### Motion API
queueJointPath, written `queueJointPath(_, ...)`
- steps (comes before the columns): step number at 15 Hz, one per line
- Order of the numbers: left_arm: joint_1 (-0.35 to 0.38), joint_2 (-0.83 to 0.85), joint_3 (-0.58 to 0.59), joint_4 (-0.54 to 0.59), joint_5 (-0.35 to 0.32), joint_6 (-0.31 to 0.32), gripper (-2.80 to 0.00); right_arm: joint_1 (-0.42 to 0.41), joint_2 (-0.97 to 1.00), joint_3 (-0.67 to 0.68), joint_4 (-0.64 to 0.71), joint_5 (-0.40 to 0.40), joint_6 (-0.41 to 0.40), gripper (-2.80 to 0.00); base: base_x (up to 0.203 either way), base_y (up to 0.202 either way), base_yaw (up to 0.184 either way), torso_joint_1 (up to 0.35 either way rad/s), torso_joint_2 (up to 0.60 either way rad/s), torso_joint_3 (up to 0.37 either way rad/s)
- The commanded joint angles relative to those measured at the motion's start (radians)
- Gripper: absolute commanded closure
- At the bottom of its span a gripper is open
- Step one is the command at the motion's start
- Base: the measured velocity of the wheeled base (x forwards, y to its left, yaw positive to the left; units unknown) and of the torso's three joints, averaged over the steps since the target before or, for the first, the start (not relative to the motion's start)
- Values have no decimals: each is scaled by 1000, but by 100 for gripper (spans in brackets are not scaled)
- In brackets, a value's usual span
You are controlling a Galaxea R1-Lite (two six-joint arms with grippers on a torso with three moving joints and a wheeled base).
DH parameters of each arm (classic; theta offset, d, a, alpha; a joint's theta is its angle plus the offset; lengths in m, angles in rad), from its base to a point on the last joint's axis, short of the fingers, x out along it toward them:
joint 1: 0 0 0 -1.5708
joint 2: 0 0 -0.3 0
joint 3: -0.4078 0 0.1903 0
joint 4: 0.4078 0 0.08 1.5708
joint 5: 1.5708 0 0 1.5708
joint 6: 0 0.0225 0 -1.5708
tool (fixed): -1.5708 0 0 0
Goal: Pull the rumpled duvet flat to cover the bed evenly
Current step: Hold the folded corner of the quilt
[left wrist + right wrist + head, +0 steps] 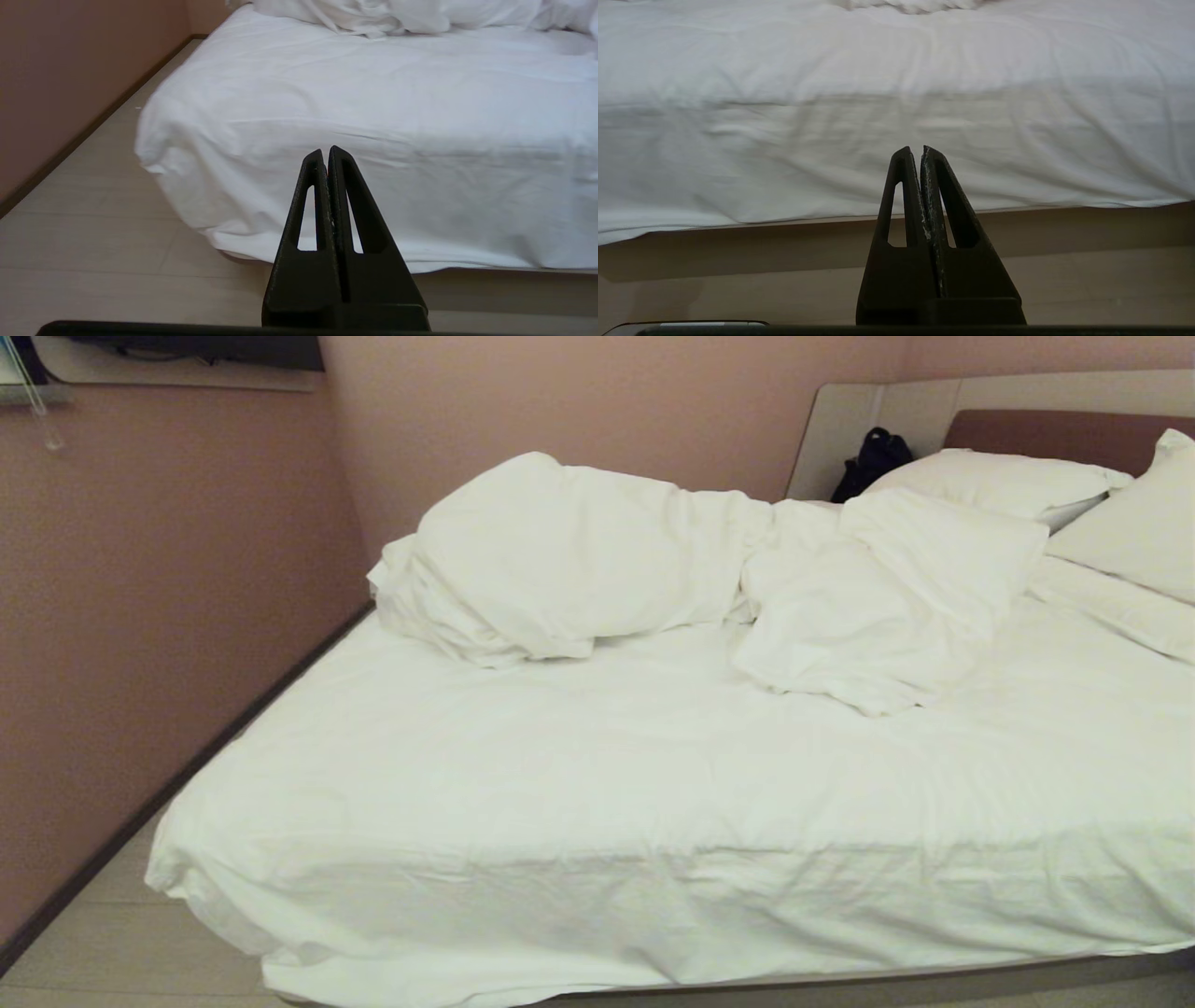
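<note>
The white duvet (672, 579) lies bunched in a puffy heap along the far side of the bed (653, 821), from the wall corner toward the pillows. The near half of the mattress shows only the flat white sheet, which hangs over the near edge. Neither arm appears in the head view. My left gripper (326, 151) is shut on nothing, low in front of the bed's near side close to its foot corner; a strip of the duvet (397, 16) shows beyond it. My right gripper (916, 150) is shut and empty, facing the sheet-covered bed side (896, 140) above the floor.
White pillows (1008, 481) lean at the headboard (1064, 434) on the right, with a black bag (873, 462) in the corner behind them. A pink wall (159, 597) runs close along the bed's left end, leaving a narrow strip of pale floor (121, 915).
</note>
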Motion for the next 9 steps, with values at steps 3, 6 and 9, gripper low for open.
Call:
queueJointPath(3, 0, 1, 0, -1, 1, -3, 0, 0, 0, 0, 0, 0, 0, 0, 0, -193, 1, 4, 2, 1)
queueJointPath(6, 0, 1, 0, -1, 1, -3, 0, 0, 0, 0, 0, 0, 0, 0, 0, -193, 2, 2, 3, 4)
queueJointPath(9, 0, 1, 0, -1, 1, -1, 0, 0, 0, 0, 0, 0, 0, 0, 0, -191, 1, 4, 3, 3)
